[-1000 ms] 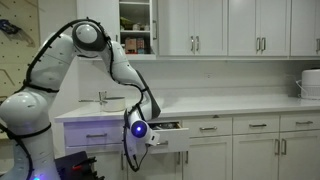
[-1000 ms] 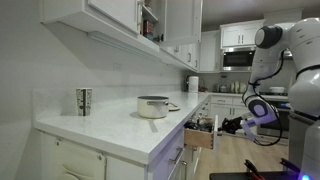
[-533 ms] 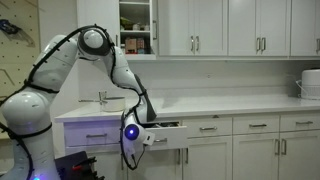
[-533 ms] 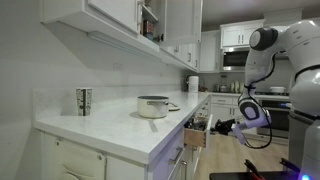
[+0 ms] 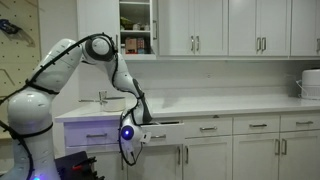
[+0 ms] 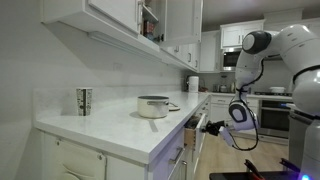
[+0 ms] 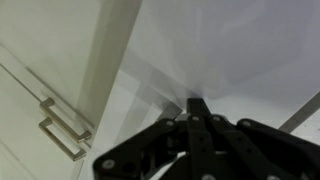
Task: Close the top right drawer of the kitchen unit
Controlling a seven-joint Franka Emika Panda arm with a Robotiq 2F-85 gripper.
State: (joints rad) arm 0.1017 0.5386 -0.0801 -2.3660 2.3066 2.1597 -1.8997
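Observation:
The top drawer near the left end of the white kitchen unit [image 5: 250, 146] stands only slightly open; in an exterior view it juts a short way out below the countertop [image 6: 191, 128]. My gripper [image 5: 132, 133] is at the drawer's front, fingers together, and it also shows in an exterior view [image 6: 213, 127]. In the wrist view the shut black fingers [image 7: 197, 104] press against a plain white panel [image 7: 240, 50]. Little of the drawer's inside shows. Its handle is beside the gripper.
A metal pot [image 6: 153, 106] and a patterned cup [image 6: 84, 101] stand on the pale countertop [image 5: 230, 104]. A wall cupboard [image 5: 136, 25] above the arm is open. A white appliance [image 5: 311, 84] sits at the counter's far end. Silver door handles [image 7: 60, 135] show in the wrist view.
My gripper has moved toward the unit with the drawer front ahead of it. The drawer has slid inward from well open to only slightly open.

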